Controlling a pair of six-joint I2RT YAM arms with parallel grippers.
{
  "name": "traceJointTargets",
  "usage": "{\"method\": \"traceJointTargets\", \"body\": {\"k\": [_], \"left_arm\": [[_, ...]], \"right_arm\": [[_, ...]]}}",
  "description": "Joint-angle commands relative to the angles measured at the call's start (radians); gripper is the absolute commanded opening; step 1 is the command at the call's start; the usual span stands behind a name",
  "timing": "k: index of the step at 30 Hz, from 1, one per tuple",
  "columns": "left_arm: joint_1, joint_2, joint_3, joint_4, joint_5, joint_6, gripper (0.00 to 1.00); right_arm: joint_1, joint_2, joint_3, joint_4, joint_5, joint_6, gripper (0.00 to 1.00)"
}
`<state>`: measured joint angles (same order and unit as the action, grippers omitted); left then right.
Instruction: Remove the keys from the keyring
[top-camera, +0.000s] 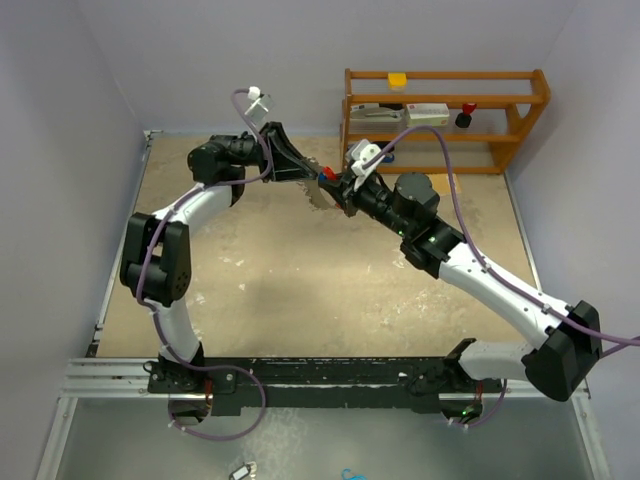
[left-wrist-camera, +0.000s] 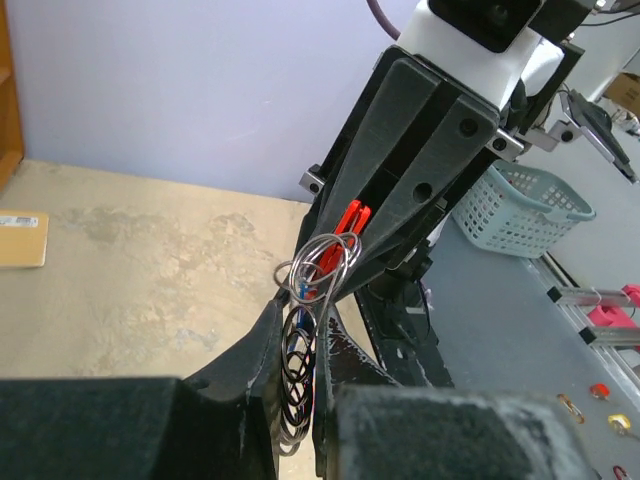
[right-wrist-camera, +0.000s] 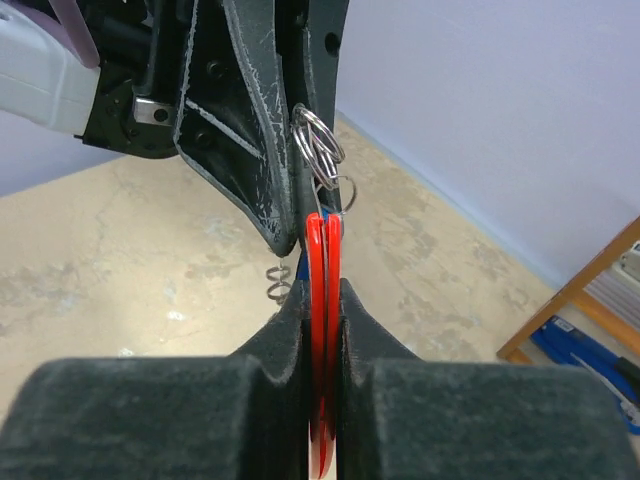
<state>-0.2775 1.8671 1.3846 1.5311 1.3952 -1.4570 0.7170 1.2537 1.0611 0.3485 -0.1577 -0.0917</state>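
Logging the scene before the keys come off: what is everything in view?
keyring: one, silvery rings, held in mid-air.
fob: one, red, seen edge-on just below the rings.
key: only a blue sliver shows, beside the fob.
table: one, tan, underneath.
shelf: one, orange wood, back right of the table.
basket: one, pale blue-grey, off the table, left wrist view.
left gripper: one, black, shut on the keyring.
right gripper: one, black, shut on the fob.

Room over bare tabletop (top-camera: 300, 290) center & near side; wooden shelf (top-camera: 480, 137) close behind R end effector (top-camera: 331, 183) (back-right corner)
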Motion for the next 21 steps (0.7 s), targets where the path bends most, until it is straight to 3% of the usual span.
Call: {"method": "traceJointTargets", "body": {"k": [1, 2, 3, 4, 5, 8, 15, 21], "left_arm": [[-0.009, -0.031, 0.015, 0.189, -0.051, -0.041, 0.0], [-0.009, -0.019, 0.025, 0.188, -0.047, -0.051, 0.01], [-0.009, -0.005, 0.036, 0.189, -0.043, -0.065, 0.16], [-0.009, 0.01, 0.049, 0.189, -0.035, -0.082, 0.49], [-0.009, 0.026, 0.063, 0.19, -0.027, -0.098, 0.56], [-0.007, 0.062, 0.084, 0.189, -0.005, -0.133, 0.65], [0.012, 0.073, 0.089, 0.189, -0.004, -0.148, 0.72], [0.062, 0.064, 0.088, 0.188, -0.004, -0.154, 0.74]], "right_arm": [[0.004, -0.013, 0.056, 0.058, -0.01, -0.035, 0.0], [0.003, -0.018, 0.056, 0.053, -0.011, -0.04, 0.0], [0.004, -0.023, 0.058, 0.045, -0.011, -0.05, 0.0], [0.004, -0.031, 0.06, 0.035, -0.009, -0.056, 0.0], [0.003, -0.038, 0.061, 0.03, -0.007, -0.063, 0.0], [0.003, -0.057, 0.059, 0.028, 0.045, -0.084, 0.0], [0.004, -0.067, 0.04, 0.05, 0.137, -0.074, 0.0], [-0.004, -0.014, 0.083, 0.076, 0.371, 0.014, 0.0]]}}
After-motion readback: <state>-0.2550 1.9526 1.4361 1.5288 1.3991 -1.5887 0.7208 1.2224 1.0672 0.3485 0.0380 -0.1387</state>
